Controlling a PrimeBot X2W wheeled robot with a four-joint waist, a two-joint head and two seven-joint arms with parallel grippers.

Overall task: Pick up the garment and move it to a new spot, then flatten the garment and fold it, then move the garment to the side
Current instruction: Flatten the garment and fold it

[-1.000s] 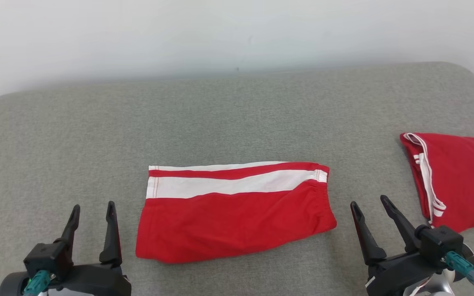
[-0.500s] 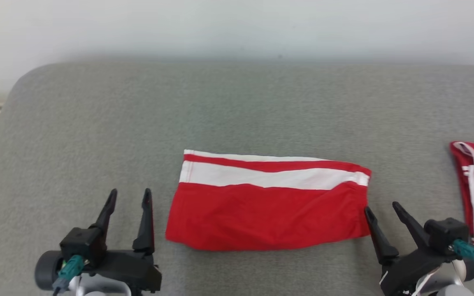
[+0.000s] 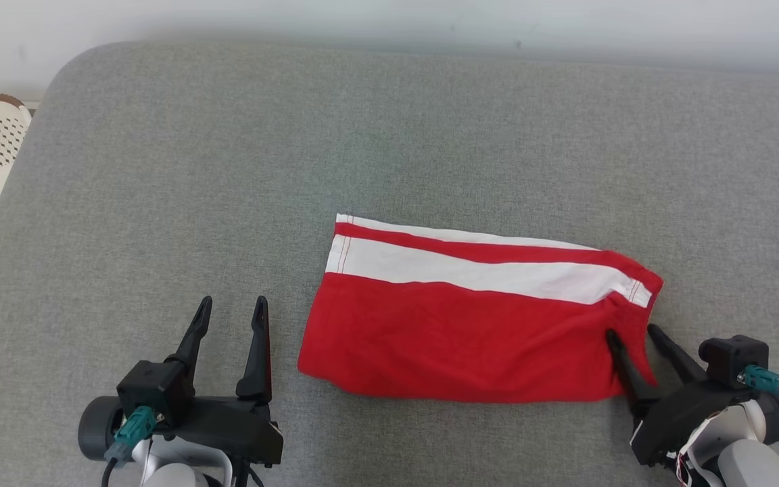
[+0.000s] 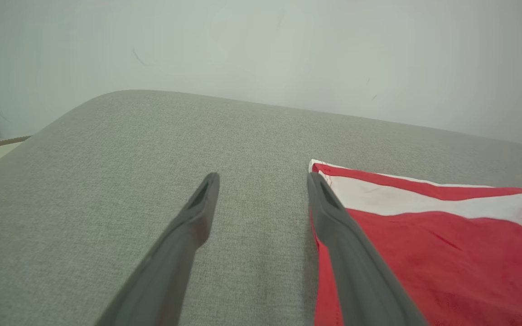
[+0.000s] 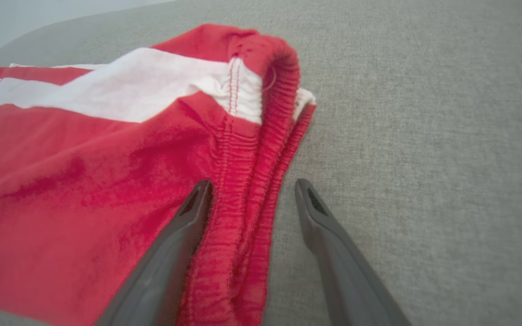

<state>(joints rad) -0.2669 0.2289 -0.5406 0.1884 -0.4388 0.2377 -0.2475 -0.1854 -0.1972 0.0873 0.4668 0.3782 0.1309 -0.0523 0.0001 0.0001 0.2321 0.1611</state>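
One garment (image 3: 470, 325), waistband (image 5: 252, 181) w/in right hand (image 3: 631, 330)

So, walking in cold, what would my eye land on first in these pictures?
The folded red shorts with a broad white stripe, lying in the middle of the grey padded surface. Next come the two dark pincers at the near edge: the right pincer stands open astride the shorts' elastic waistband, while the left pincer is open over bare grey beside the hem end.
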